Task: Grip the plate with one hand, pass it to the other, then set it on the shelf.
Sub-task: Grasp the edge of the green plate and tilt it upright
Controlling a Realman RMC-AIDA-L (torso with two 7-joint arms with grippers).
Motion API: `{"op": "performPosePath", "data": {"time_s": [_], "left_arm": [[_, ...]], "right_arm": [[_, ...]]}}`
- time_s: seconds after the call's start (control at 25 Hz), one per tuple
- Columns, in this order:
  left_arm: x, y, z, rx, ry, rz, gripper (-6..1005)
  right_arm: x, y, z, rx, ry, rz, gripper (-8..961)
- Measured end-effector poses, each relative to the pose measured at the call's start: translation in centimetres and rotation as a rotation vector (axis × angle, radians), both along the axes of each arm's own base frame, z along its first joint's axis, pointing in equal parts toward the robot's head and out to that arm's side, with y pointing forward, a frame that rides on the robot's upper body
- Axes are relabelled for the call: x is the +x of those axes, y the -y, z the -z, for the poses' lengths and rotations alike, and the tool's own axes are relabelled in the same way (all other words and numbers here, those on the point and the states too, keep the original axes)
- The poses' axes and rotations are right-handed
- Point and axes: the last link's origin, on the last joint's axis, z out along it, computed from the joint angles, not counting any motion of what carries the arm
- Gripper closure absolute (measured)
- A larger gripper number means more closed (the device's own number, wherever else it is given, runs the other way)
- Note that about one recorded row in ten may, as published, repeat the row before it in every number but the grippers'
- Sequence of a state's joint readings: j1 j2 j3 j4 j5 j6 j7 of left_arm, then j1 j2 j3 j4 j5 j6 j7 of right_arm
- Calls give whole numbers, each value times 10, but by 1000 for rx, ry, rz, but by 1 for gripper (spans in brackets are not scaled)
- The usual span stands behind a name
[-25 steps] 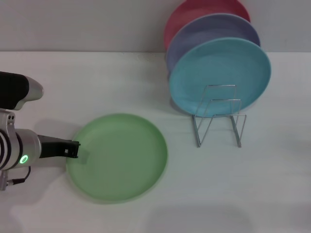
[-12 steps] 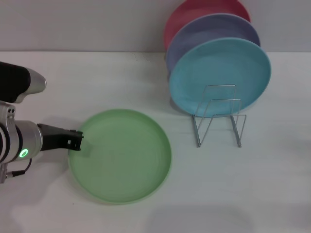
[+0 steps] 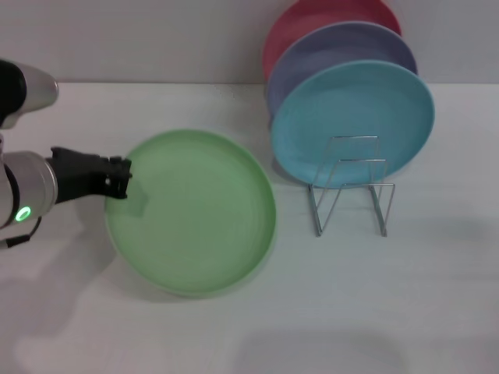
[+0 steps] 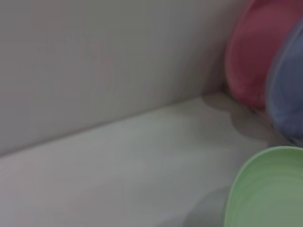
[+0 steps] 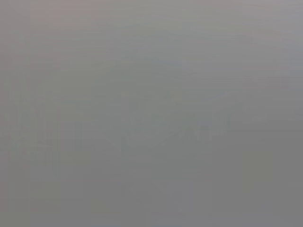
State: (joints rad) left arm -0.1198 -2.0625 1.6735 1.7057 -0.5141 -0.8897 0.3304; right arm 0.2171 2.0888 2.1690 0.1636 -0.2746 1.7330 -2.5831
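Raised: left claw point(image 3: 118, 178) clamping green plate point(image 3: 195, 210) rim.

Open tabletop point(image 3: 421, 296) ahead and right of wire rack point(image 3: 351, 187).
Rear slots blocked by turquoise plate point(image 3: 351, 125), lavender plate point(image 3: 343, 54), red plate point(image 3: 312, 19); front dividers free; green plate point(image 3: 191, 210) left of rack.

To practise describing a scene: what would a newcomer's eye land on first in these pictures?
The light green plate dominates the middle of the white table, lifted and gripped at its left rim by the left gripper. To its right, turquoise, lavender and red plates stand upright in a wire rack.
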Motion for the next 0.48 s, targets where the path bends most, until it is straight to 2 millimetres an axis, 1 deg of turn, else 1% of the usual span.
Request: {"op": "performPosePath", "data": {"time_s": [0.08,0.12,0.16,0.2,0.28,0.32,0.36,0.4,0.48], "left_arm": [[3,-1,-2,9,1,11,961],[6,-2,-4,20,1,27,960],[6,-2,-4,20,1,27,958],[9,-3,-6,26,2,37,957],[13,-4,-8,37,5,52,955],[16,-5,-10,49,8,64,953],[16,-5,-10,49,8,64,952],[17,-5,-11,55,10,69,951],[19,-5,-12,64,13,76,948]], "right_arm": [[-16,-15,-4,-82,-48,-136,230],[-39,-37,-6,-197,-33,-258,230],[-39,-37,-6,-197,-33,-258,230],[-50,-48,-5,-255,-16,-299,230],[-82,-76,-2,-424,49,-356,230],[-115,-100,6,-590,125,-354,230],[-115,-100,6,-590,125,-354,230],[-137,-111,11,-662,179,-351,230],[-173,-127,20,-782,258,-313,230]]}}
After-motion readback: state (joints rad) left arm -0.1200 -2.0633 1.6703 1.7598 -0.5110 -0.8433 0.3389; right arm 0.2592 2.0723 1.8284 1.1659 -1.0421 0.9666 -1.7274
